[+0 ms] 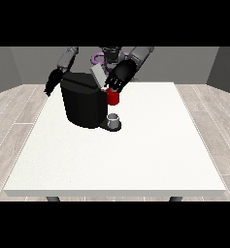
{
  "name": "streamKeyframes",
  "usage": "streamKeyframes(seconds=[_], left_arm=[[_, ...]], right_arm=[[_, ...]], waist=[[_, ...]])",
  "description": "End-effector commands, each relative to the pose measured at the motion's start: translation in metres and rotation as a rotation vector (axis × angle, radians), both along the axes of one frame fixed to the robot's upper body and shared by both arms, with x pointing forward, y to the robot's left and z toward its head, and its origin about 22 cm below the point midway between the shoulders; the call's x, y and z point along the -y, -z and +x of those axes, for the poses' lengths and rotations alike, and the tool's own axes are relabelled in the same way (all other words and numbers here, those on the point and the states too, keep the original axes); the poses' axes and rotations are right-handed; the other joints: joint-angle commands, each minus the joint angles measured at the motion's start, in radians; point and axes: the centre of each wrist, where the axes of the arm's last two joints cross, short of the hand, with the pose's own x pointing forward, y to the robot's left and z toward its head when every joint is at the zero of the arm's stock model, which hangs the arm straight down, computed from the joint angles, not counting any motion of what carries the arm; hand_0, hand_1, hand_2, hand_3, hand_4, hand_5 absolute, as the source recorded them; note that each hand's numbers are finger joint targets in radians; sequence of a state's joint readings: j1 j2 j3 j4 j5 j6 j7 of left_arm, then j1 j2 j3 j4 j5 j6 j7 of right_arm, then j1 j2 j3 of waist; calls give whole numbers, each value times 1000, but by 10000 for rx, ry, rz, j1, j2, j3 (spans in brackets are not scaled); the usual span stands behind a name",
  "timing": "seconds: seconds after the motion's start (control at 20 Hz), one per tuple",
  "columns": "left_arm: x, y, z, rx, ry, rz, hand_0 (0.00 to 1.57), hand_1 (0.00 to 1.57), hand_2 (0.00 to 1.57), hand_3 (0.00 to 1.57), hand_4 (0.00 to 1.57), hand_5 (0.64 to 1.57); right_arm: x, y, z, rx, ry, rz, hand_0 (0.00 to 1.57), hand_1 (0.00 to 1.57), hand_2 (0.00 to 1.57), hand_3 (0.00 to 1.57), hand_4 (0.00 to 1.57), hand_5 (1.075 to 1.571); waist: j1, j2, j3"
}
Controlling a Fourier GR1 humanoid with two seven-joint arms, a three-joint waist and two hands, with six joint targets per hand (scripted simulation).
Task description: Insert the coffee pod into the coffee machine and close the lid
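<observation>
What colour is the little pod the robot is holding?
Red. The pod shows in the front view, beside the black coffee machine.

The coffee machine [83, 102] stands on the table [136, 160] toward its far left part, with a cup [114, 119] at its base on the right. The coffee pod [112, 97] hangs above that cup, just under the hand at the view's right [115, 84]. The hand at the view's left [52, 83] hangs left of the machine.

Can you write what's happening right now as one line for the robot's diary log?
step: pod insertion | hand at view's right: over red pod holder | coffee machine: lid up | hand at view's left: idle
</observation>
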State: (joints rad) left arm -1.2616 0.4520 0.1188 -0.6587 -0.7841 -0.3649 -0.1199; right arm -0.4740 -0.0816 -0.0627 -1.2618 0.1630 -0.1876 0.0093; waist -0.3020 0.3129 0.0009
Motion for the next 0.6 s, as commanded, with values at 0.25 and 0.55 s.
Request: streamKeyframes(seconds=[0.25,0.55], left_arm=[[-22,4,-1,294,-292,1215,1160,1160,1178,1050,0,1571],[-17,-9,-1,1104,-291,553,1110,1110,1129,973,0,1571]], right_arm=[[-8,-13,-1,72,-124,36,0,0,0,0,0,1571],[-17,-9,-2,327,-55,61,0,0,0,0,0,1571]], waist=[[-158,95,-9],[-227,641,-10]])
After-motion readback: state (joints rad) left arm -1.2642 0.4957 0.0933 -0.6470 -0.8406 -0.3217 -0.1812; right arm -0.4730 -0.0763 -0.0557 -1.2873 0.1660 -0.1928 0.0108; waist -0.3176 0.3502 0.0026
